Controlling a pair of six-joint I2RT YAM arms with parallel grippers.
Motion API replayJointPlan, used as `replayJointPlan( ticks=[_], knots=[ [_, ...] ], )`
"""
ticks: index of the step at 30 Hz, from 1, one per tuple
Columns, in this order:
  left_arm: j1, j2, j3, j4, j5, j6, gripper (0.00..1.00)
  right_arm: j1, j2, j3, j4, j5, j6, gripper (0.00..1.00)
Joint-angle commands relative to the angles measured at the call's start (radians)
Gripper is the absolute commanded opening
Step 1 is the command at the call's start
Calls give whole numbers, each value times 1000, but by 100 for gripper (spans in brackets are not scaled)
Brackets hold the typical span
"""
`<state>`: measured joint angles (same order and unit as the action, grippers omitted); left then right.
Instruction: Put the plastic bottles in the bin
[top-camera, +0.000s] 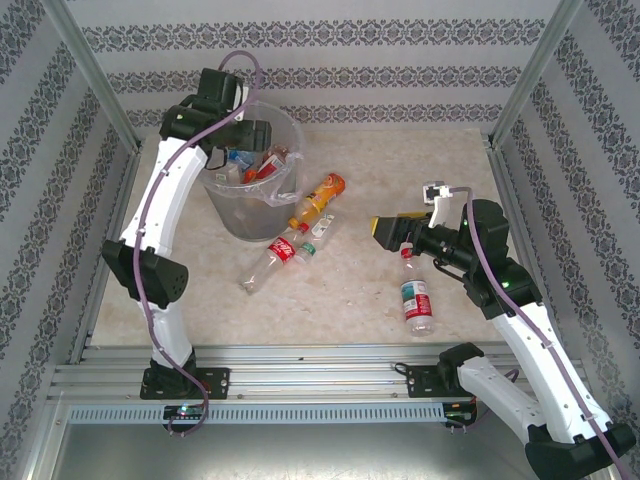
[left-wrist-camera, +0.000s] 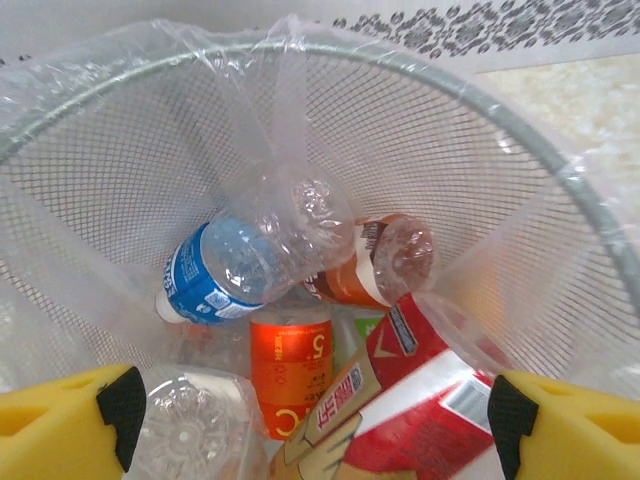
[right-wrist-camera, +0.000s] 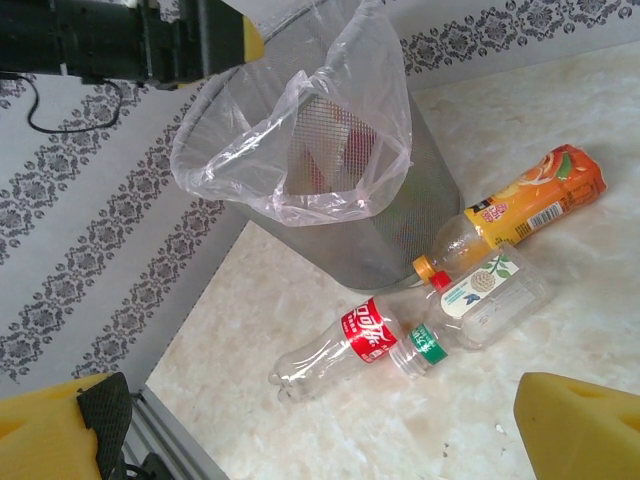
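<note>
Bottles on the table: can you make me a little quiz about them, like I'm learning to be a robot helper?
1. How many plastic bottles lie on the table outside the bin?
2. True or false: the orange juice bottle lies on its side next to the bin.
3. Where are the left jaws? A. above the bin's opening B. resting on the table C. closed on a bottle
Key: 1. four; 2. true; 3. A
</note>
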<state>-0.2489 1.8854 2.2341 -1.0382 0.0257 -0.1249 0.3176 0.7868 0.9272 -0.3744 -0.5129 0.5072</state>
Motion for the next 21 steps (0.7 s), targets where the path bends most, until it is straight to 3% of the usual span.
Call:
replayJointPlan(
  ticks=[1,11,17,21],
  knots=[
    [-22,-118,-40,29,47,-4,91,-3,-22,-8,7,-2,-33,98],
    [-217,-487,-541,247,19,42,98,-1,-72,-36,-1,-48,-45,98],
    [-352,-595,-782,344,-3,-14,100,6,-87,-50,-14,-122,-50,98],
    [-443,-558,-853,355,-89,-43,100,19,-98,-60,-39,-128,-56,98]
  ],
)
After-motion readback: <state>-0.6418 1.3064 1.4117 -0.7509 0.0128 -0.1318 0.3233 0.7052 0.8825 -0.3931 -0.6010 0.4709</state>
